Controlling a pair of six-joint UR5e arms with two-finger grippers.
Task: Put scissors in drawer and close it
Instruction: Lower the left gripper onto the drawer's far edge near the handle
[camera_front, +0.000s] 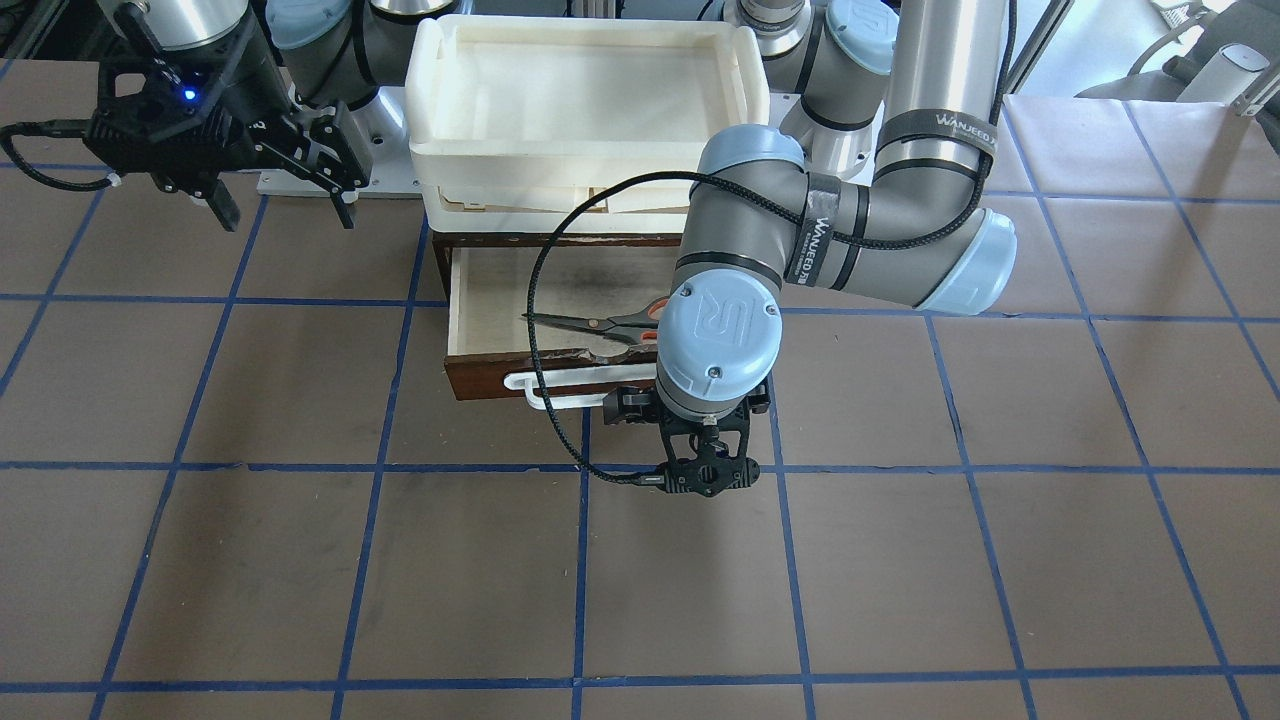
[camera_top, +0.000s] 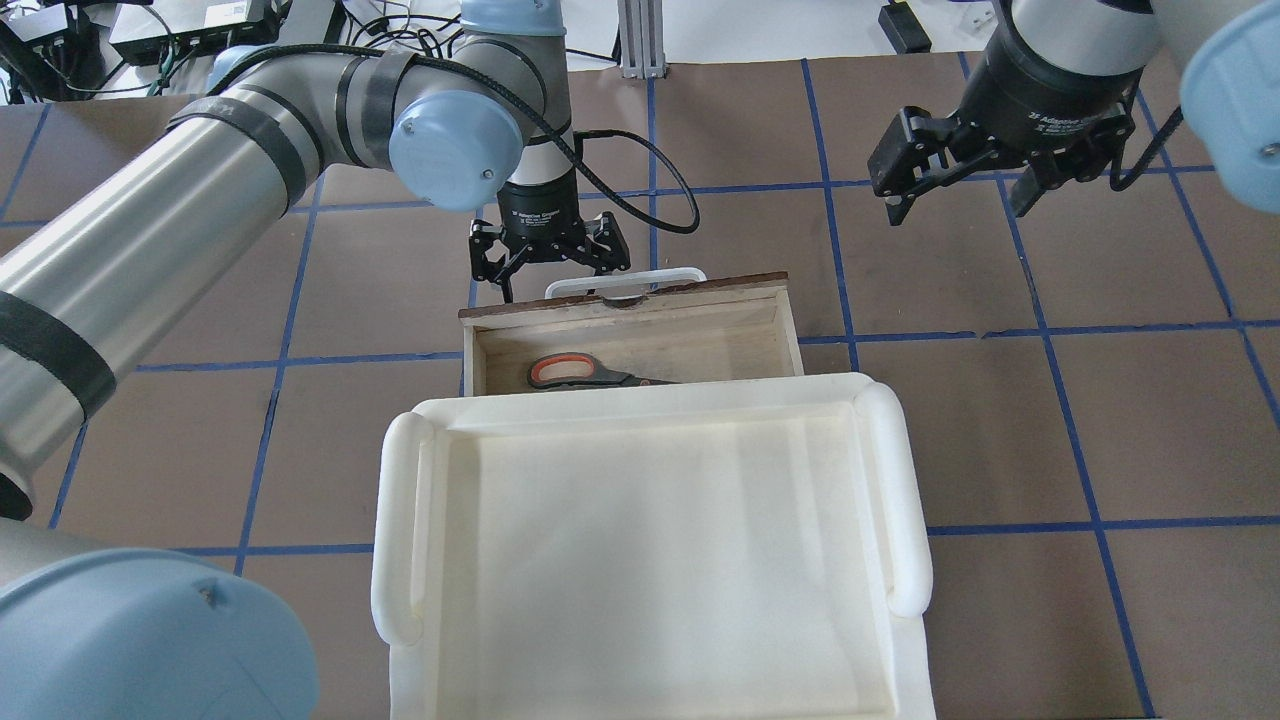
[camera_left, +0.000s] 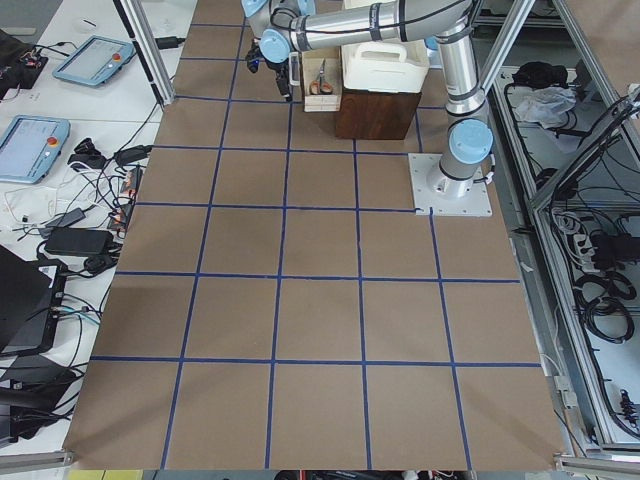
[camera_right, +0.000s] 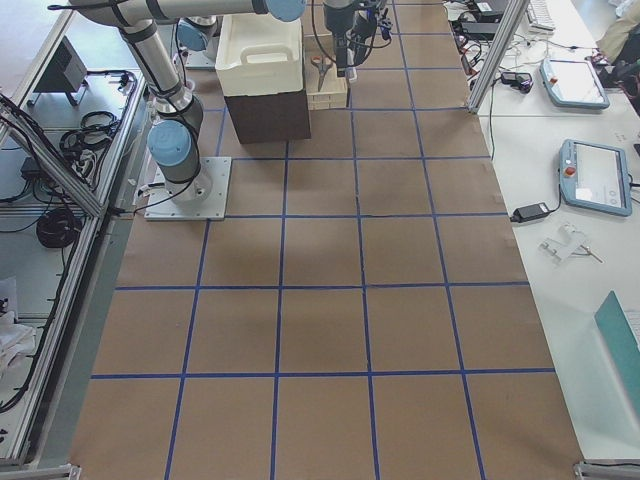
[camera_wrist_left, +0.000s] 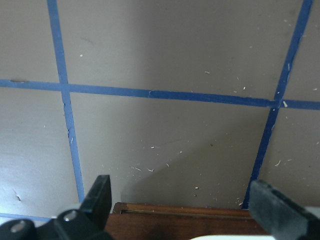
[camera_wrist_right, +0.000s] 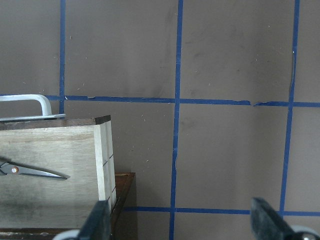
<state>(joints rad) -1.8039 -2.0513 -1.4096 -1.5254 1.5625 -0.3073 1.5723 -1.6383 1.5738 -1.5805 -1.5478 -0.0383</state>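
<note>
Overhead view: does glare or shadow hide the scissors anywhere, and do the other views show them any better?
Overhead: the tray is nearly washed out, yet the scissors in the drawer show sharp and evenly lit. Front-facing: the left arm covers their handles and a cable crosses the blades. Side views: scissors too small to judge.

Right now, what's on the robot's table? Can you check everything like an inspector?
Surface: brown table with blue grid lines.
Job's things: scissors lie inside the open drawer; it is not yet closed.
Clutter: white tray sits above the drawer.
Grippers: left tool open, at the drawer's front by the handle; right tool open, holding nothing, off to the side.
Cables: black cable loops from the left arm past the drawer.
Surroundings: screens on side desks.
</note>
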